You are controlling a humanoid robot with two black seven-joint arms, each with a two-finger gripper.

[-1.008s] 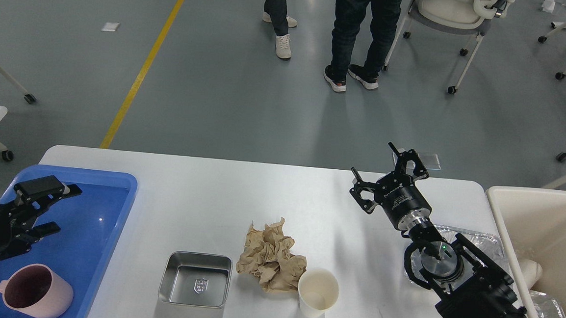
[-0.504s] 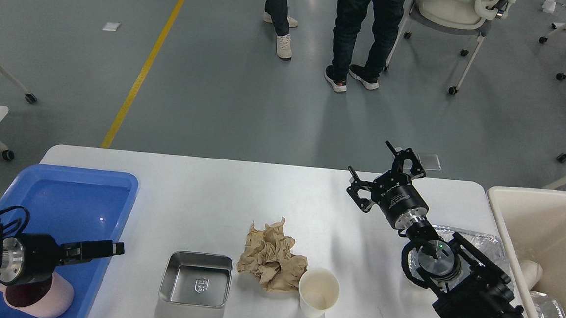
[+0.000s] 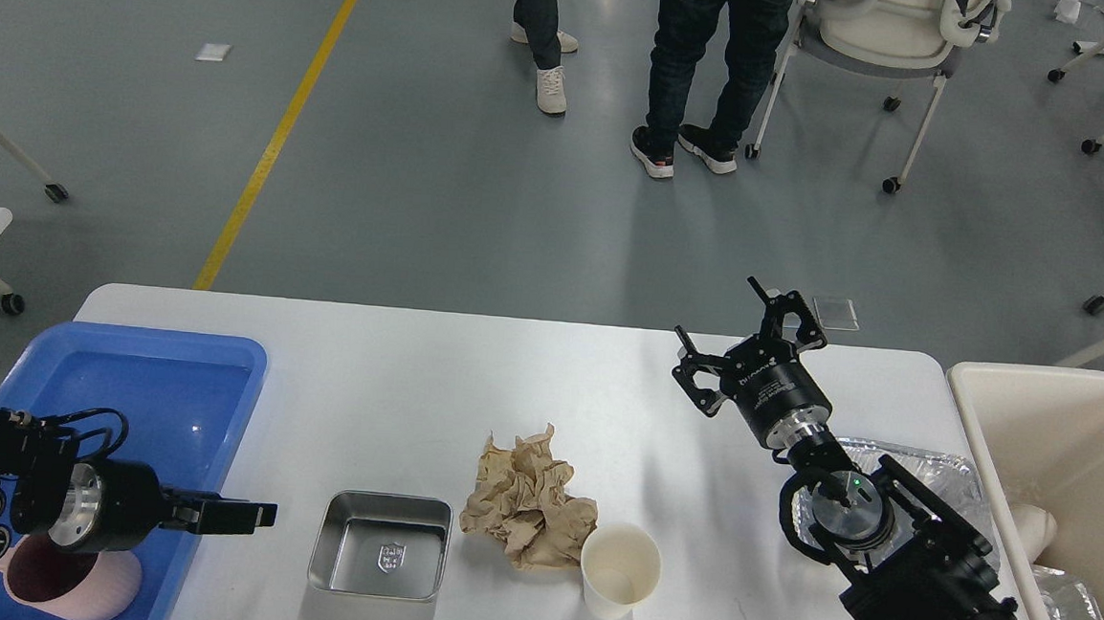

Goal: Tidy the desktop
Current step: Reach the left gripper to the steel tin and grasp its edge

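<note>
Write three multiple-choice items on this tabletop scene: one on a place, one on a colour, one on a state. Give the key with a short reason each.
1. Where is the pink mug?
A. In the blue tray
B. In the steel pan
C. On the floor

2. What colour is the crumpled paper?
A. White
B. Brown
C. Blue

3. How is the paper cup on the desktop?
A. On its side
B. Upside down
C. Upright, mouth up

Key: A, the mug sits at the tray's near end; B, the paper wad is tan brown; C, the cup's open rim faces up.
</note>
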